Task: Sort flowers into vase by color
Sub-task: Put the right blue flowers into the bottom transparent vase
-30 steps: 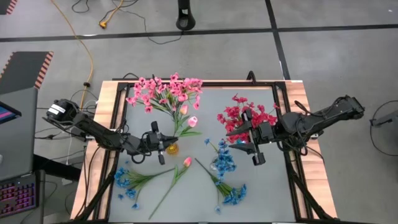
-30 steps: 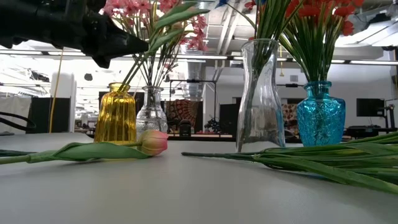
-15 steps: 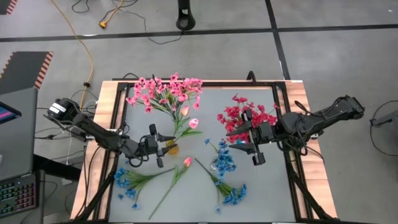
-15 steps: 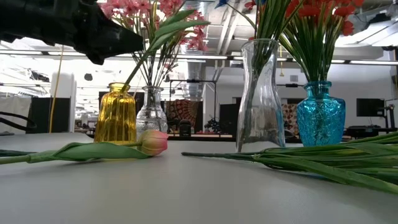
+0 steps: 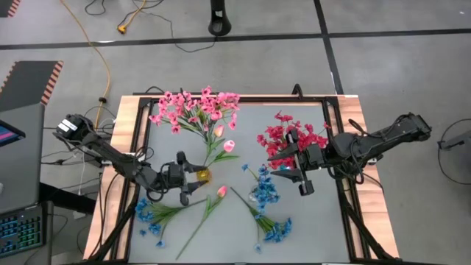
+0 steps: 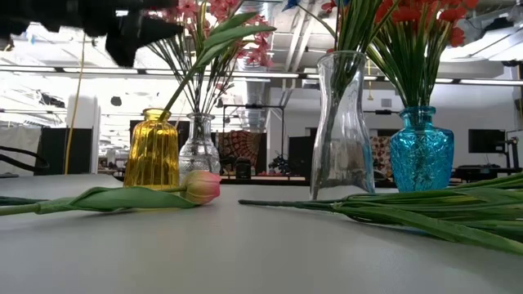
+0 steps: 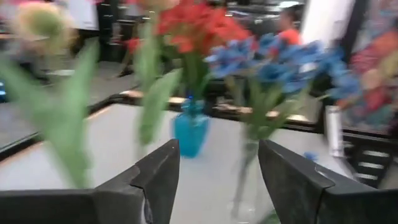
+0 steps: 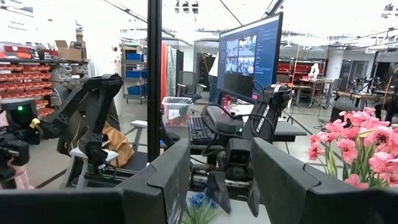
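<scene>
The left gripper (image 5: 185, 193) hangs just beside the yellow vase (image 5: 202, 176), its fingers (image 7: 163, 177) half open and empty; the tulips (image 5: 218, 130) in that vase stand clear of them. A loose tulip (image 6: 202, 186) and blue flowers (image 5: 151, 216) lie on the tabletop (image 5: 235, 228) nearby. The right gripper (image 5: 302, 182) waits near the red flowers (image 5: 283, 136), fingers partly apart, holding nothing.
</scene>
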`<state>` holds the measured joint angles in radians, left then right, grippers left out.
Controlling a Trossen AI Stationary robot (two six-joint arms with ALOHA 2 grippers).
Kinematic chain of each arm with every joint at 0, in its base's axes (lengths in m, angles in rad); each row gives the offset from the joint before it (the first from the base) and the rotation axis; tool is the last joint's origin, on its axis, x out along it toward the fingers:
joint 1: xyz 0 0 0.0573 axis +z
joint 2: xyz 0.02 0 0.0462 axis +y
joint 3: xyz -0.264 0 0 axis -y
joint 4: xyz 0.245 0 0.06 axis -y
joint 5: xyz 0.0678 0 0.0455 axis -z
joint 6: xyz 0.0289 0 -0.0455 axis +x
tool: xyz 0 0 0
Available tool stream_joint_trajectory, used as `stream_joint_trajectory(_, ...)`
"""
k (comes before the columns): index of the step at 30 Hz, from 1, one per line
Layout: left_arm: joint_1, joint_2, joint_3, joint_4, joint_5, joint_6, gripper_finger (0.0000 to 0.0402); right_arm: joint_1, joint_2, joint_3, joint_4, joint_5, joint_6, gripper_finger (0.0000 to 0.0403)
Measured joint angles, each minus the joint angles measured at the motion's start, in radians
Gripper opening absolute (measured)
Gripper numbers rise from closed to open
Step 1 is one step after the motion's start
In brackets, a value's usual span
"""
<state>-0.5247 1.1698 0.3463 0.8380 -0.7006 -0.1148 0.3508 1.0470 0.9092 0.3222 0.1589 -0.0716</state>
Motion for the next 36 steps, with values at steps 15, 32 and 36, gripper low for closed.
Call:
stream_joint_trajectory(15,-0.003,0.266,0.533,-0.608,0.222,0.161,0.0217,0.005,-0.001,0.0,0.0,0.0,0.02,0.0195)
stream_joint_trajectory(32,-0.002,0.767,0.951,-0.717,0.363,0.211,0.0217,0.046,-0.003,0.0,-0.009,-0.001,0.02,0.0195)
stream_joint_trajectory(36,0.009,0.862,1.022,-0.726,0.365,0.237,0.0217,0.076,-0.003,0.0,-0.009,-0.001,0.02,0.0195)
